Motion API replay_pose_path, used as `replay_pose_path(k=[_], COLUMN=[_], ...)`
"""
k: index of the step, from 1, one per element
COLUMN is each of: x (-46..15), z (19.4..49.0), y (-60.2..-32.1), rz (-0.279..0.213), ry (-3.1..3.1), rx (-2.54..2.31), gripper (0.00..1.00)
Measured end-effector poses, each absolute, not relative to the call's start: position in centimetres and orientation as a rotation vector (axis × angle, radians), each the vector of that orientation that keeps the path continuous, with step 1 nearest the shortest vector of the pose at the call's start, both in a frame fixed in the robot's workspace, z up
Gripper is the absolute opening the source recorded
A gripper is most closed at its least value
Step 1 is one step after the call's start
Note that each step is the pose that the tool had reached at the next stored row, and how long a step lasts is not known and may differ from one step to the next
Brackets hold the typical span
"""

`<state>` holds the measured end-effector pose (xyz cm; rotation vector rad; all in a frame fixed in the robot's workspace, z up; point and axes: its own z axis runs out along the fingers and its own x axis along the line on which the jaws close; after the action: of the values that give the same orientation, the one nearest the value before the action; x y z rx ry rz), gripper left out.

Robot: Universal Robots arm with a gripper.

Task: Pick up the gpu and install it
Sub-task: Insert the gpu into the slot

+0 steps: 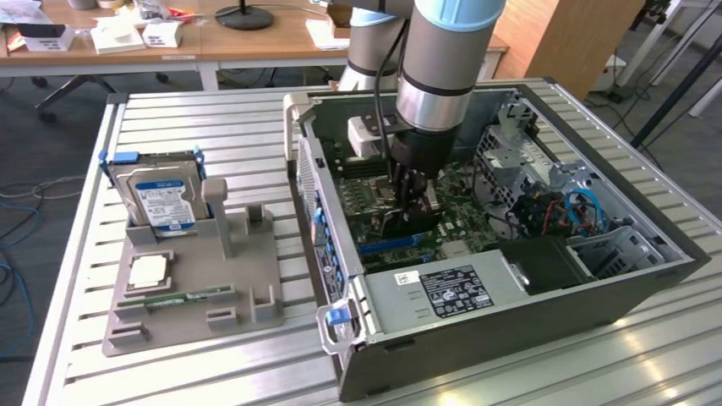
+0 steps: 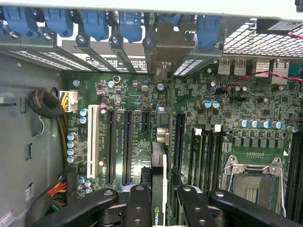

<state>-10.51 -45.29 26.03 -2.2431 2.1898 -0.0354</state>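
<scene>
Black pincer (image 2: 163,196) clamps thin flat gpu (image 2: 159,163) (edge-on) over green motherboard (image 2: 128,94).

Motherboard (image 2: 137,94) green, w/ black slots (image 2: 111,146) & one white slot (image 2: 93,142). Latches (image 2: 94,21) blue. The gpu (image 2: 160,175) dark, green logo on edge; gripper (image 2: 163,201) black. Case (image 1: 508,338) dark grey. PSU (image 1: 395,306) silver, blk label. Hard drive (image 1: 150,176) silver, blue label. Fixture (image 1: 192,288) grey. Table (image 1: 203,114) silver, striped slats. Arm (image 1: 445,68) grey, lt-blue cap.
</scene>
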Motion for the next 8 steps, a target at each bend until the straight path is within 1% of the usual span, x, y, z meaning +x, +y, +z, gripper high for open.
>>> replay_pose_path(k=[8], x=[-10.51], z=[25.72], y=[-45.29], rz=[-0.035], ry=[2.190], rx=[-2.243], gripper=[0.26])
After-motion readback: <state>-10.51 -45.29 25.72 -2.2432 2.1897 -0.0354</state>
